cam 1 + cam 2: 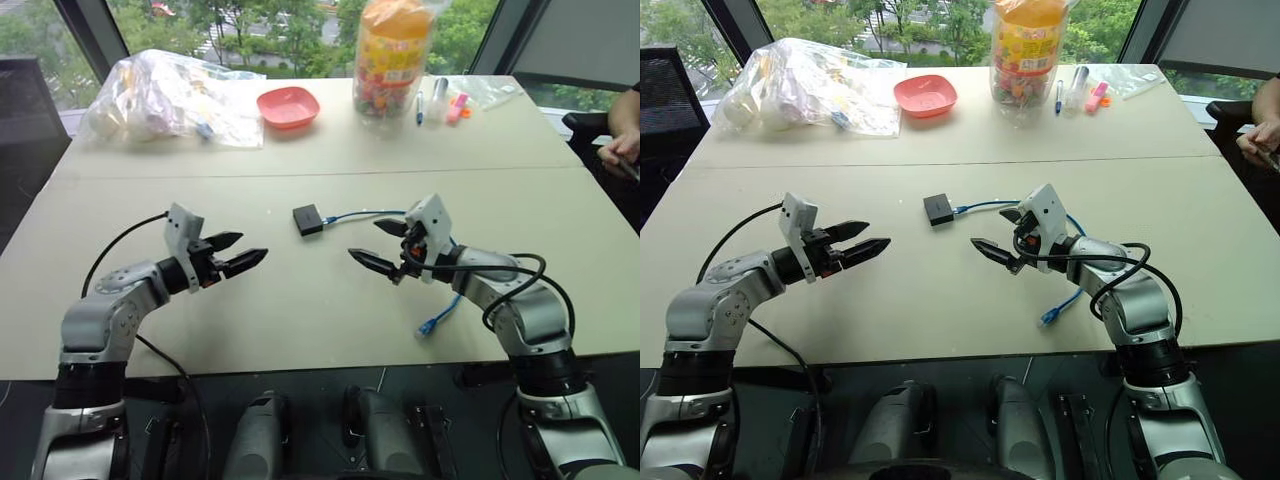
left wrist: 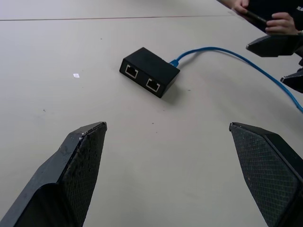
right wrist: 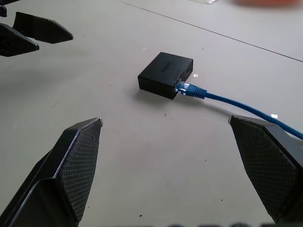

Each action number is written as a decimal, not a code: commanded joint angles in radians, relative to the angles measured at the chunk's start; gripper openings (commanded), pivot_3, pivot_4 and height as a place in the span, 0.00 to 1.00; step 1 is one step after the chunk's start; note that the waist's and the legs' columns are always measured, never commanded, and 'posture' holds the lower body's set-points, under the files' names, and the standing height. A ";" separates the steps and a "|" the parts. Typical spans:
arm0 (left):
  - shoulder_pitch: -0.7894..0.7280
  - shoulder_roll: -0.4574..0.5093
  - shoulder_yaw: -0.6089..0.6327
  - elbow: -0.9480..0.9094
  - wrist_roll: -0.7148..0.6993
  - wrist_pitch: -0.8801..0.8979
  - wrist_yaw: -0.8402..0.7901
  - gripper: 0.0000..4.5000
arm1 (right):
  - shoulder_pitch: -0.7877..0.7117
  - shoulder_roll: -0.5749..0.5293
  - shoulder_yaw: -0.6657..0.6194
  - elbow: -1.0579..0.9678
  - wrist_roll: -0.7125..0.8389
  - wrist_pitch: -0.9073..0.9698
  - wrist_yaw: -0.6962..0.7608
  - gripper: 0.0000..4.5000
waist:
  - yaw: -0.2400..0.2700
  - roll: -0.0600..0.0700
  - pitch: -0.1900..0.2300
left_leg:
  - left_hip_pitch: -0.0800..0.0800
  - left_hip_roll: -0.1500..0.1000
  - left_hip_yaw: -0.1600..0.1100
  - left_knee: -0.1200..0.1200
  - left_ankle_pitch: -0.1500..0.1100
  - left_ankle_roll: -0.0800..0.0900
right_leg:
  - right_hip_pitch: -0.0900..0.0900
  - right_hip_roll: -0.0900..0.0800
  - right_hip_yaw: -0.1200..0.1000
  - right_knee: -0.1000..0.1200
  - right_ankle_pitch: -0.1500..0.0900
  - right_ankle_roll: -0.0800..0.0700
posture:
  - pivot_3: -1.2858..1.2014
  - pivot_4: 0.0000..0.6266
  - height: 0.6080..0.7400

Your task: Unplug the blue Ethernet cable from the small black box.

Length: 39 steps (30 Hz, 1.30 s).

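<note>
- Blue Ethernet cable [image 3: 222,98] still plugged into small black box [image 1: 308,219], mid desk [image 1: 300,320] btwn both arms.
- Left pincer [image 1: 236,252] & right pincer [image 1: 380,246] released, empty, near box, not touching.
- Nothing done yet; grab box + plug, pull apart.

The blue Ethernet cable [image 1: 362,214] passes behind the right hand [image 1: 383,246], its middle stretch hidden before the free plug [image 1: 428,326] reappears near the counter [image 1: 300,320] edge. A person's hand [image 1: 622,152] is cut off at the frame's right edge. The clear bag [image 1: 170,98] holds contents too blurred to identify.
</note>
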<state>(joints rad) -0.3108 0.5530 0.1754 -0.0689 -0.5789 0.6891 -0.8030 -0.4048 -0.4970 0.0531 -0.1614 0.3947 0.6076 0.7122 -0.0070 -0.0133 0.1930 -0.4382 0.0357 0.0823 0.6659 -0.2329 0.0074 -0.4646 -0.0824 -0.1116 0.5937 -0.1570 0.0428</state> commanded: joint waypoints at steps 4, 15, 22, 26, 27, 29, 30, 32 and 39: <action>0.001 0.007 0.012 -0.021 -0.013 -0.015 -0.006 0.96 | -0.015 0.007 -0.003 -0.010 -0.003 -0.025 0.005 1.00 | -0.001 0.000 0.000 | 0.000 0.000 0.000 0.000 0.000 0.000 | 0.000 0.000 0.000 0.000 0.000 0.000 | 0.52 0.24 1.00; -0.066 0.018 -0.036 0.080 0.098 -0.117 0.009 0.96 | -0.042 0.020 0.002 0.059 -0.058 -0.082 -0.009 1.00 | 0.001 0.000 0.000 | 0.000 0.000 0.000 0.000 0.000 0.000 | 0.000 0.000 0.000 0.000 0.000 0.000 | 0.52 0.24 1.00; -0.201 0.097 -0.067 0.240 0.166 -0.209 -0.094 0.96 | -0.347 0.098 0.053 0.622 -0.178 -0.334 0.067 1.00 | -0.012 0.000 0.000 | 0.000 -0.001 0.001 0.001 0.000 0.000 | -0.001 0.001 0.000 0.001 0.001 -0.001 | 0.52 0.24 1.00; -0.237 0.123 -0.050 0.214 0.154 -0.185 -0.102 0.96 | -0.552 0.166 0.093 1.035 -0.281 -0.529 0.114 1.00 | -0.011 0.000 0.001 | 0.000 -0.002 0.002 -0.001 0.001 0.000 | -0.002 0.002 0.000 0.003 0.001 0.000 | 0.52 0.24 1.00; -0.239 0.127 -0.044 0.202 0.147 -0.176 -0.098 0.96 | -0.595 0.182 0.100 1.126 -0.306 -0.573 0.118 1.00 | -0.011 0.000 0.001 | 0.000 -0.002 0.002 -0.001 0.001 0.000 | -0.002 0.002 0.000 0.003 0.003 0.002 | 0.52 0.24 1.00; -0.227 0.125 -0.029 0.172 0.133 -0.160 -0.085 0.96 | -0.658 0.208 0.114 1.265 -0.357 -0.639 0.104 1.00 | -0.011 0.000 0.001 | 0.000 -0.002 0.003 -0.002 0.001 0.000 | -0.002 0.002 0.000 0.003 0.004 0.001 | 0.52 0.24 1.00; -0.207 0.123 -0.024 0.144 0.127 -0.151 -0.074 0.96 | -0.683 0.224 0.131 1.325 -0.390 -0.661 0.095 1.00 | -0.010 0.000 0.001 | -0.001 -0.002 0.003 -0.002 0.001 0.000 | -0.002 0.002 0.000 0.003 0.004 0.001 | 0.52 0.24 1.00; -0.142 0.113 -0.009 0.073 0.120 -0.131 -0.043 0.96 | -0.717 0.260 0.175 1.418 -0.463 -0.684 0.098 1.00 | -0.012 0.000 0.001 | -0.001 -0.002 0.003 -0.002 0.001 0.000 | -0.002 0.001 0.001 0.003 0.004 0.001 | 0.52 0.24 1.00; 0.017 0.094 0.065 -0.097 0.073 -0.061 0.058 0.96 | -0.743 0.324 0.191 1.502 -0.558 -0.711 0.108 1.00 | -0.014 0.000 0.000 | 0.009 0.001 0.003 -0.002 0.001 0.000 | 0.006 0.001 0.002 0.003 0.001 0.002 | 0.52 0.24 1.00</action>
<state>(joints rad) -0.2917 0.6427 0.1969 -0.1118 -0.4821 0.6238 -0.7637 -1.1627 -0.2059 0.2179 1.3034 -0.1150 -0.1039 0.8026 -0.0212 -0.0135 0.1931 -0.4268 0.0375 0.0848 0.6636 -0.2324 0.0068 -0.4574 -0.0808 -0.1097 0.5975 -0.1567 0.0435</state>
